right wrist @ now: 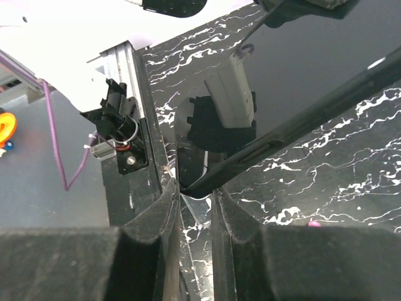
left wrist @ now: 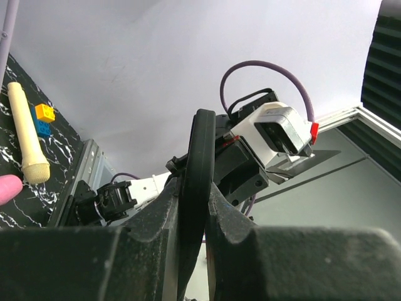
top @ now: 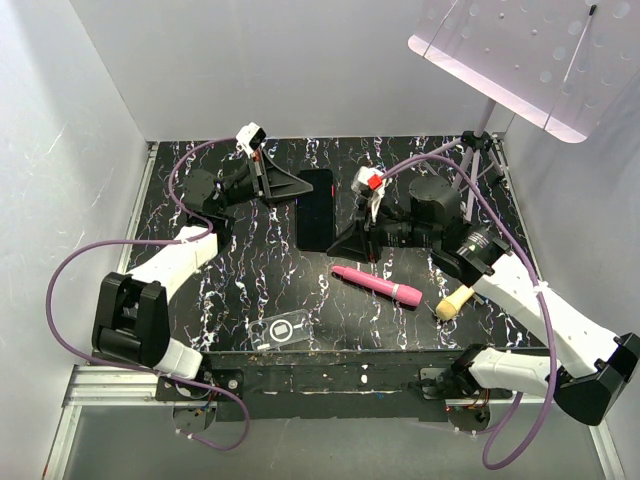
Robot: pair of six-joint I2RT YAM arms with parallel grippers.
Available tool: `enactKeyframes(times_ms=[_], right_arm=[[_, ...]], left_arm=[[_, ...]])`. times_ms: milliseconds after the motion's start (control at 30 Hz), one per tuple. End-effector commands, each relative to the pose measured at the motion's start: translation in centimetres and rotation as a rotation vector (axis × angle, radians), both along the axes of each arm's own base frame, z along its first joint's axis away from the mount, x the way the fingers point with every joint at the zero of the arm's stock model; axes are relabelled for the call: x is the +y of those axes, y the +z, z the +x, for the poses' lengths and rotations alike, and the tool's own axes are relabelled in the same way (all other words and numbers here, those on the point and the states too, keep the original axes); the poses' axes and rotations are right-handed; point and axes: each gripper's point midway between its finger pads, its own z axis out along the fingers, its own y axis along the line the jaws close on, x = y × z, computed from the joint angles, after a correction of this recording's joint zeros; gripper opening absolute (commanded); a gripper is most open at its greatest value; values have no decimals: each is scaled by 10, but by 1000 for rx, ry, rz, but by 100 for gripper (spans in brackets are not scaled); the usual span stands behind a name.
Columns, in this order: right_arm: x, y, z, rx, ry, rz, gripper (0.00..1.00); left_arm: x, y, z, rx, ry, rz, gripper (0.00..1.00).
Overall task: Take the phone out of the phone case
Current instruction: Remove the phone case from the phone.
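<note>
The phone point(top: 316, 208) is a black slab with a glossy dark screen, held over the middle of the table between both grippers. My left gripper point(top: 298, 190) comes from the left and is shut on its long edge; in the left wrist view the phone's rounded rim point(left wrist: 200, 144) stands pinched between the fingers. My right gripper point(top: 346, 242) comes from the right and is shut on the near corner of the phone point(right wrist: 313, 63). The phone case point(top: 283, 331), clear with a white ring-and-bar mark, lies apart and flat near the table's front edge.
A pink pen-shaped object point(top: 378, 285) and a cream cylinder point(top: 453, 301) lie right of centre. A small tripod point(top: 478, 152) stands at the back right under a white perforated panel point(top: 520, 50). White walls close in the left and back sides.
</note>
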Motion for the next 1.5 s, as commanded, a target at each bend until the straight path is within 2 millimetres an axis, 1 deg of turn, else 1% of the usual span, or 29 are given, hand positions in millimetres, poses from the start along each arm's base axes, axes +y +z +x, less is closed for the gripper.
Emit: enactKeyframes(times_ms=[0,100,200,300,367,400,467,533,567,600,633,667,700,733,767,800,867,900,933,1000,1033,1100,1133,1233,1467], right_arm=[[8,31,22,-320,-13,-19,1],[11,34,25,-371,-20,-46,1],[13,34,31,-423,-47,-86,1],[11,34,42,-459,-98,-118,1],[9,33,51,-459,-153,-132,1],[6,30,57,-455,-189,-143,1],[0,22,60,-412,-241,-147,1],[-6,7,57,-324,-251,-145,1],[-8,1,53,-271,-247,-136,1],[-11,-7,49,-219,-241,-131,1],[-14,-13,43,-168,-218,-118,7],[-15,-16,34,-87,-193,-99,20],[-15,-16,24,-15,-140,-76,35],[-13,-16,14,68,-93,-57,45],[-13,-11,9,135,-77,-34,55],[-10,-5,1,207,-50,-1,59],[-5,6,-7,288,-30,65,63],[-2,15,-7,318,-38,119,64],[0,16,-5,344,-55,151,65],[4,22,1,393,-87,201,66],[6,23,4,411,-93,208,65],[11,28,8,425,-88,226,62],[12,28,14,429,-117,232,60],[14,30,25,427,-164,250,54],[19,27,29,413,-143,264,34]], left_arm=[[-4,19,-4,96,-21,-67,0],[-4,13,1,119,-27,-85,0],[-5,11,4,131,-38,-100,0],[-6,9,8,140,-36,-102,0],[-6,12,8,130,-32,-107,0],[-6,12,10,130,-24,-112,0],[-5,15,12,121,-4,-135,0],[-3,19,14,102,20,-147,0],[-4,19,14,90,30,-145,0],[-4,17,15,86,44,-136,0],[-4,16,16,77,59,-125,0],[-4,15,16,74,69,-112,0],[-4,14,16,60,76,-98,0],[-5,12,16,60,80,-84,0],[-5,14,17,46,92,-79,0],[-5,14,18,35,102,-71,0],[-4,15,23,25,148,-67,0],[-2,17,26,21,178,-73,0],[0,19,29,23,214,-81,0],[4,24,30,25,264,-107,0],[6,23,32,35,282,-111,0],[7,23,32,41,294,-111,0],[7,25,31,38,293,-110,0],[8,25,29,45,291,-116,0],[11,28,28,55,299,-134,0]])
